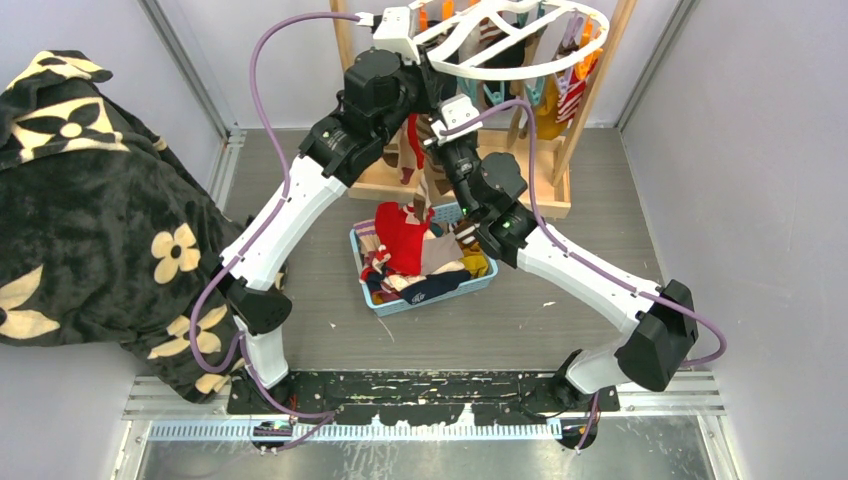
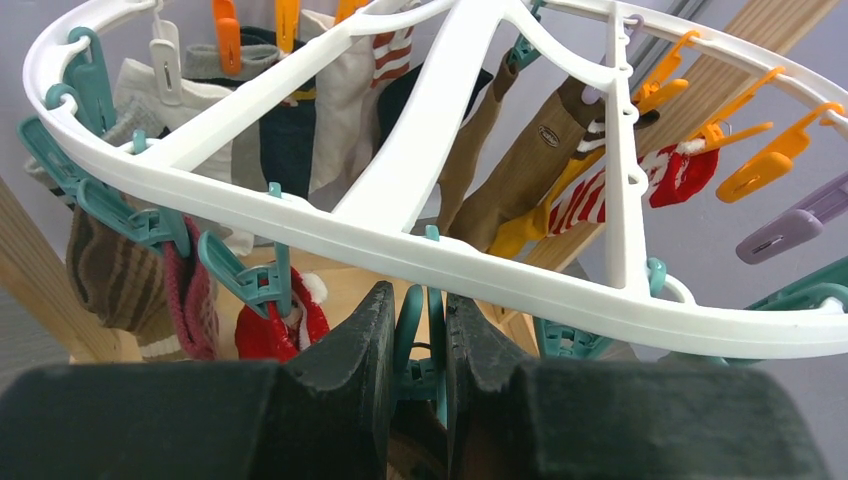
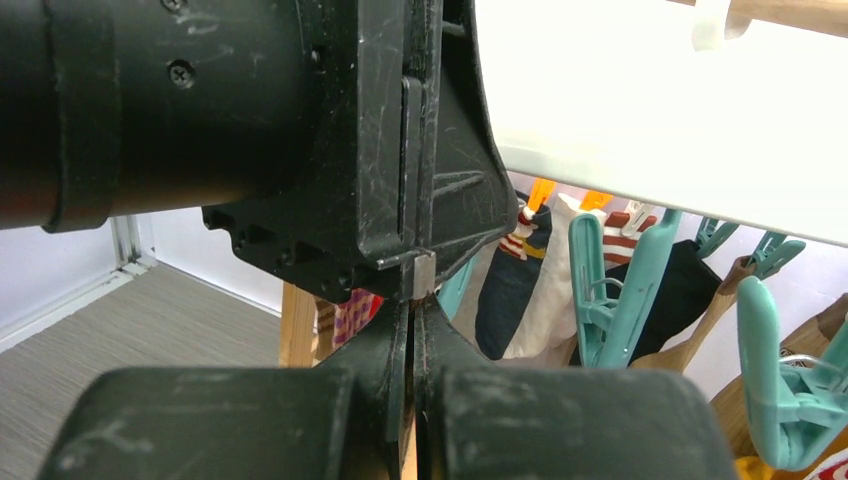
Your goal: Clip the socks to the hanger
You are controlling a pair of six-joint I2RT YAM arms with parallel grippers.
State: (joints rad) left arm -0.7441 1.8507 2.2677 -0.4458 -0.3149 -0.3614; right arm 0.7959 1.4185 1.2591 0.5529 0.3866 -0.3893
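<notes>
The white hanger [image 1: 500, 74] hangs up high over the far edge of the worktop [image 1: 560, 310], inside the wooden stand [image 1: 553, 200]. It is an oval ring with bars across it. Teal, orange and purple clips hang down from it. Lots of socks [image 2: 520, 160] are already clipped on: brown ones, a yellow one, a red and white striped one, a dark blue one, a white one, and a red one with a fluffy white top. The left hand [image 2: 420, 300] is right under the near rim of the ring. Its two fingers are squeezed onto a teal clip [image 2: 410, 335] that hangs from that rim. The right hand [image 3: 412, 312] is up close beside it, just under the end of the left arm. Its fingers are pressed together. I cannot tell if anything is pinched between them. More teal clips hang near it on its right side. A blue basket [image 1: 440, 297] sits in the middle of the worktop, in front of the stand. More socks lie in a heap inside it, with a big red one on top, a dark blue one at the near side and a yellow one at the right side. A big black blanket [image 1: 90, 200] with pale flowers is bunched up at the left edge of the worktop.
</notes>
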